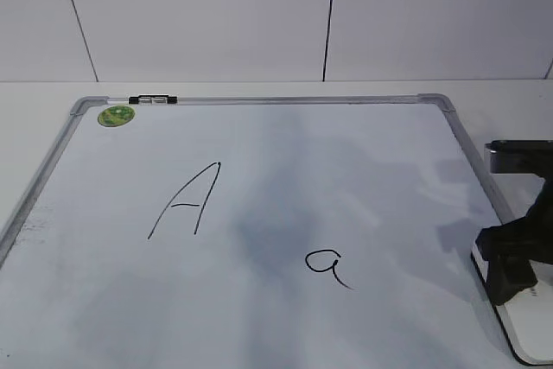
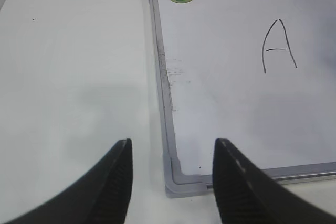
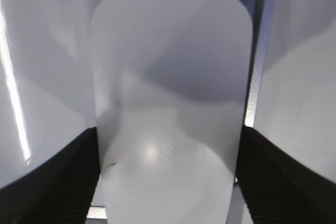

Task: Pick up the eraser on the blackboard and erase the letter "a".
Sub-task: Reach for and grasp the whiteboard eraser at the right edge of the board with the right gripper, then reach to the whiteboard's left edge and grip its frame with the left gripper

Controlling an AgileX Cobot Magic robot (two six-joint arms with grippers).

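The blackboard lies flat on the table, also in the left wrist view. The small letter "a" is written near its lower middle. The white eraser lies at the board's lower right corner and fills the right wrist view. My right gripper stands over it, its two fingers open above the eraser's long sides. My left gripper is open and empty, over the board's near left corner, and is out of the exterior view.
A large capital "A" is written left of centre. A round green sticker sits in the far left corner, next to a small black-and-clear clip on the top frame. White table surrounds the board; a wall stands behind.
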